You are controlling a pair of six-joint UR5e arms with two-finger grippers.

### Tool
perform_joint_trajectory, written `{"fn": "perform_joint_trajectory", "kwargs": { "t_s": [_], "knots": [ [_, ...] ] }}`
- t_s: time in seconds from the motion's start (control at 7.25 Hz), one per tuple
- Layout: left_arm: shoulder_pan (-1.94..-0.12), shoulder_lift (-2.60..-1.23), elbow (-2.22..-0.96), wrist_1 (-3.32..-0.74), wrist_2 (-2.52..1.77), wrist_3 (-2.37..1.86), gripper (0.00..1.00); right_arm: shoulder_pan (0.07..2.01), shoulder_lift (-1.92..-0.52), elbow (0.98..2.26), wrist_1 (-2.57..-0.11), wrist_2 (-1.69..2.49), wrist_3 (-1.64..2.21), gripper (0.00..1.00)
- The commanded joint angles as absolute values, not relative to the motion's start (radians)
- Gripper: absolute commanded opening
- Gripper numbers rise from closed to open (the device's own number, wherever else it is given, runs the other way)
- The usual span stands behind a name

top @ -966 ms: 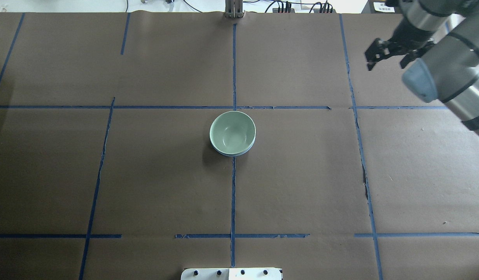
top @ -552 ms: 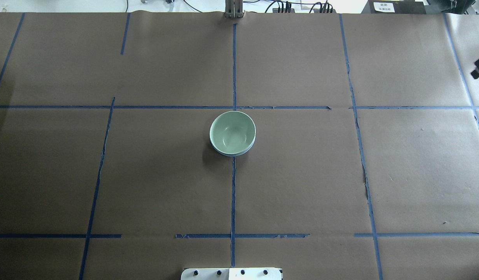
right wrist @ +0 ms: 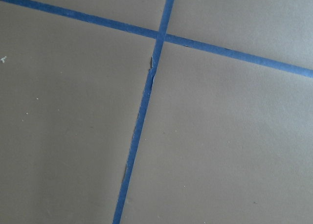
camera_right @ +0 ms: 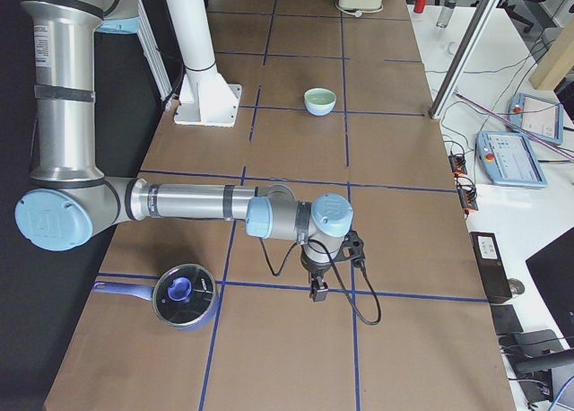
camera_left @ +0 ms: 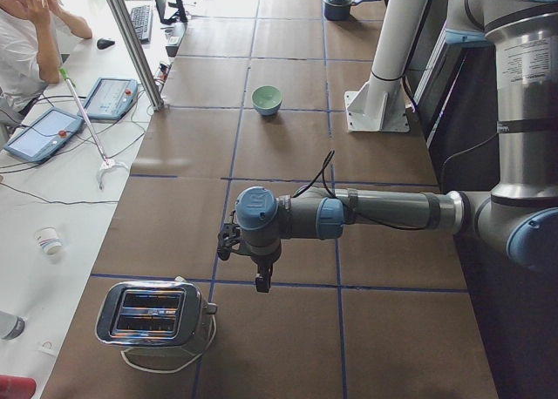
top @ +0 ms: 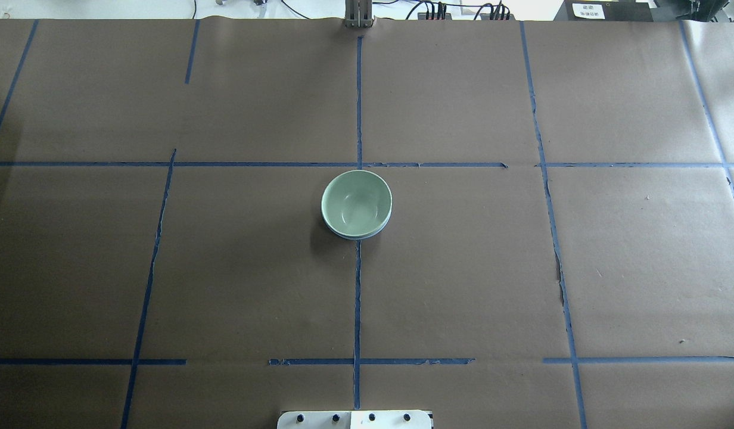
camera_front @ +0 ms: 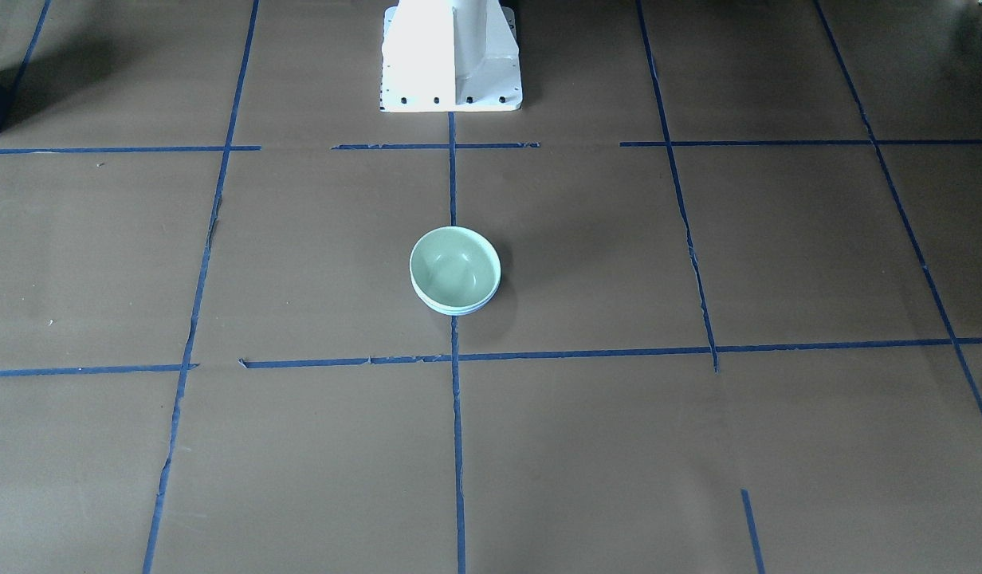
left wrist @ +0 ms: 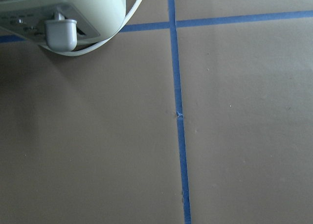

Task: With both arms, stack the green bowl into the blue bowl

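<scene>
The green bowl (top: 356, 202) sits nested inside the blue bowl (top: 371, 234), of which only a thin pale rim shows under the green one's near edge. The pair stands upright at the middle of the table (top: 492, 268), on the centre line of blue tape (top: 357, 298) and just on the robot's side of a cross line. From across the table the green bowl (camera_front: 454, 267) again fills the blue bowl (camera_front: 457, 310), with the white pedestal (camera_front: 451, 56) well behind them. Neither arm is near the stack. The left arm (camera_left: 384, 212) reaches out low over the table's left end, well apart from the bowls. The left gripper (camera_left: 261, 282) points down just beside a toaster (camera_left: 153, 316) and holds nothing that can be seen; whether its fingers are spread or closed I cannot tell from this side view. Its wrist camera shows only brown paper, tape, and a corner of the toaster (left wrist: 63, 9) with its cord. The right arm (camera_right: 188, 200) stretches the same way over the table's right end. The right gripper (camera_right: 317, 293) hangs above a tape line near a lidded pot (camera_right: 184, 296), and whether it is spread or closed also cannot be told. Its wrist camera shows bare paper and crossing tape.
</scene>
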State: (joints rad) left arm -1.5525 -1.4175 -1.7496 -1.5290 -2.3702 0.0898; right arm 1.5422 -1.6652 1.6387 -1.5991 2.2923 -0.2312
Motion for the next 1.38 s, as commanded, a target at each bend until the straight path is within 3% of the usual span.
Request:
{"fn": "perform_joint_trajectory", "kwargs": {
  "t_s": [0.0, 1.24],
  "knots": [
    [-1.552, -1.419, -1.756, -1.531, -2.37, 0.091, 1.0, 1.545, -1.703, 1.637, -1.528, 2.296, -0.157, 1.0],
    [-1.552, -1.407, -1.761, -1.531, -2.37, 0.091, 1.0, 1.529, -1.69, 1.638, -1.52, 2.299, -0.155, 1.0]
  ]
}}
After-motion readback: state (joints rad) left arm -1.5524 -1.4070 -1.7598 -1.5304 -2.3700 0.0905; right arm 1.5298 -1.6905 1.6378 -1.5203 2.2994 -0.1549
